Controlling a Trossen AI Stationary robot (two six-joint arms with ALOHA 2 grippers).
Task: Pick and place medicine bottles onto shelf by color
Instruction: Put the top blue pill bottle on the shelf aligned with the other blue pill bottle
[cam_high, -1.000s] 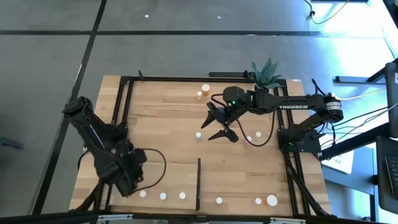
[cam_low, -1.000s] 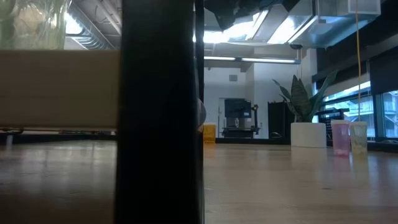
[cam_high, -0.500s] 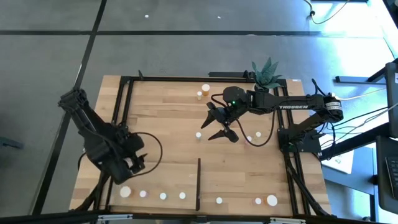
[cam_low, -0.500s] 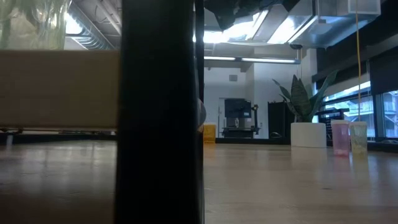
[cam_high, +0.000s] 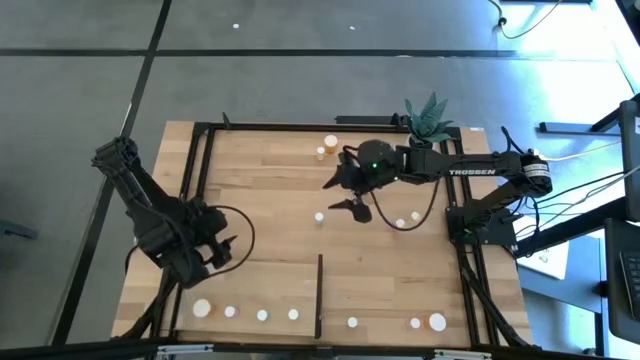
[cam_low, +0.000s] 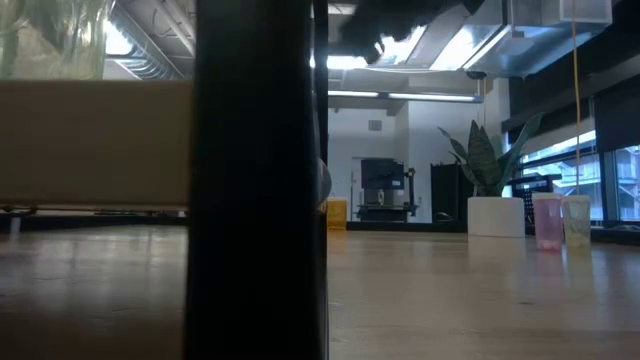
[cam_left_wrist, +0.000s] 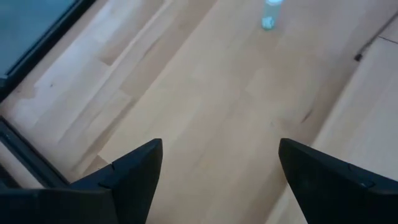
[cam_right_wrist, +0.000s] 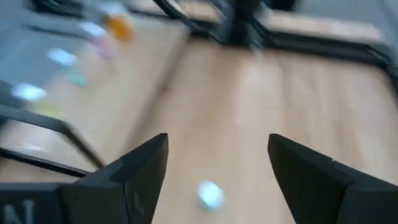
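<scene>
Two arms over pale wood tabletop (cam_high: 270, 190), grey floor (cam_high: 80, 90) around

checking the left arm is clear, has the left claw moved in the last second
Yes. In the high view the left claw, open and empty, has risen away from the row of bottles along the table's near edge, toward the middle.

Place: you are in an office or lab room.
Clues: you see long ceiling lights (cam_low: 400, 96), a big window (cam_low: 610, 165), a tall plant in a white pot (cam_low: 492, 190), grey floor (cam_high: 300, 90).
</scene>
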